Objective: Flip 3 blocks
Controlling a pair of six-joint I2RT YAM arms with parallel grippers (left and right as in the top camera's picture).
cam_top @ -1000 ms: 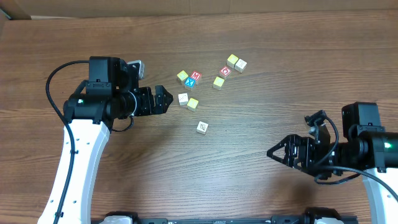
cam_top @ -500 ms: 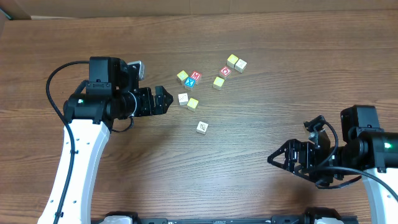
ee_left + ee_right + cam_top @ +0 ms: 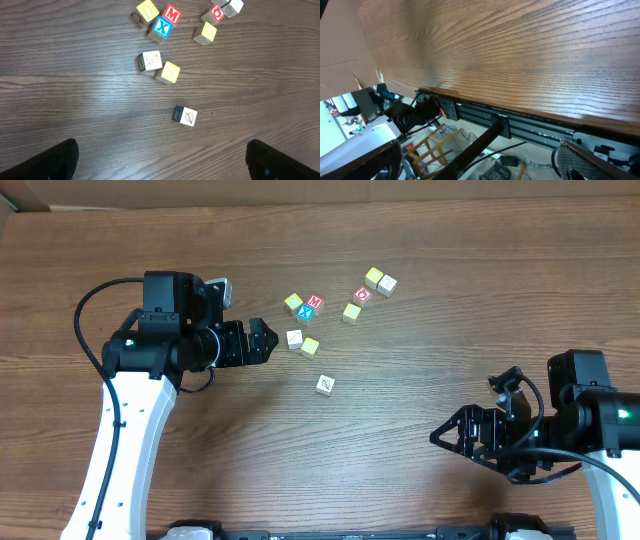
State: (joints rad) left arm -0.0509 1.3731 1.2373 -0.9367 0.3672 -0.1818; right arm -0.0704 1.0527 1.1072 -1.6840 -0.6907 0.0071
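Blocks (image 3: 169, 72) to be flipped lie as a loose trio near the middle of the wooden table (image 3: 420, 240), none of them held. At left, the left gripper (image 3: 266, 340) points toward them, jaws spread wide with nothing between them, its tips just short of the white-faced block (image 3: 294, 338). In the left wrist view only the dark ends of its fingers (image 3: 50, 160) show, cut off at the bottom corners. The yellow-topped block (image 3: 310, 347) sits tight against the white-faced one's lower right corner; whether they touch is hard to tell. The lone block (image 3: 325, 385) lies apart, below and to the right. Its drawing reads as a faint leaf-like line, and its neighbour's reddish scribble is too small to make out.

Behind the trio stand a yellow cube (image 3: 293, 303), the red "M" cube (image 3: 314, 302) and the blue "X" cube (image 3: 306, 312). Further right are a second yellow cube (image 3: 352, 312), the red "O" cube (image 3: 363, 294) and two pale cubes (image 3: 380, 280), the last two clipped by the wrist view's top edge.

At far right the right gripper (image 3: 445, 430) hangs well apart from every cube, jaws wide and empty. Its tilted wrist view takes in only the table's edge, a black rail (image 3: 485, 117) and blurred clutter below, its fingers (image 3: 355, 167) cropped at the corners.
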